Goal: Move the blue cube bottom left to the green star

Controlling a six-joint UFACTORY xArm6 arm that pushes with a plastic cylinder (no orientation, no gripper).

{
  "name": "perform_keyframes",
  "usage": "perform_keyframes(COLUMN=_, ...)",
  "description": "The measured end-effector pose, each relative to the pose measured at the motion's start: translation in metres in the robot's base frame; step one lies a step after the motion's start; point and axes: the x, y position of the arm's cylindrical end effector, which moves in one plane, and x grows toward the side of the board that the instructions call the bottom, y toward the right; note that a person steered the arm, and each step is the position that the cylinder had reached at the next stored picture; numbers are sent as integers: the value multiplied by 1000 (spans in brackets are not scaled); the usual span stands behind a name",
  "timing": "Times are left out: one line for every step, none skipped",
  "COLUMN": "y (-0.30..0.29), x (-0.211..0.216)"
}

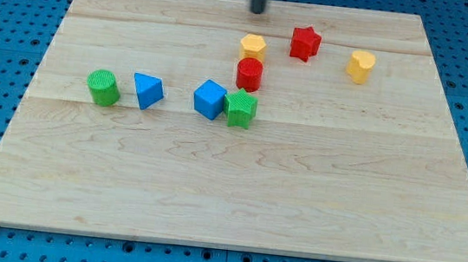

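Currently my tip (257,10) is bare near the view's top; I should circle above the blue cube (209,99), touching the green star (241,108), then push down-left gently.

Over on the view's left of the wooden bench (123,189), a green cylinder (103,88) is being flanked by a blue triangular block (148,90); higher up, a red cylinder (249,74), yellow hexagon (252,47), red star (305,43) and another yellow block (361,66) are being kept loosely grouped.

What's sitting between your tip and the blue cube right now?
In the camera view, the yellow hexagon block and red cylinder lie just right of the line from my tip down to the blue cube; otherwise bare board.
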Motion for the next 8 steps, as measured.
perform_keyframes(y=-62, x=44)
perform_keyframes(y=-62, x=78)
perform_keyframes(y=-62, x=86)
perform_keyframes(y=-62, x=87)
perform_keyframes(y=-62, x=85)
perform_keyframes(y=-63, x=85)
perform_keyframes(y=-66, x=128)
perform_keyframes(y=-13, x=170)
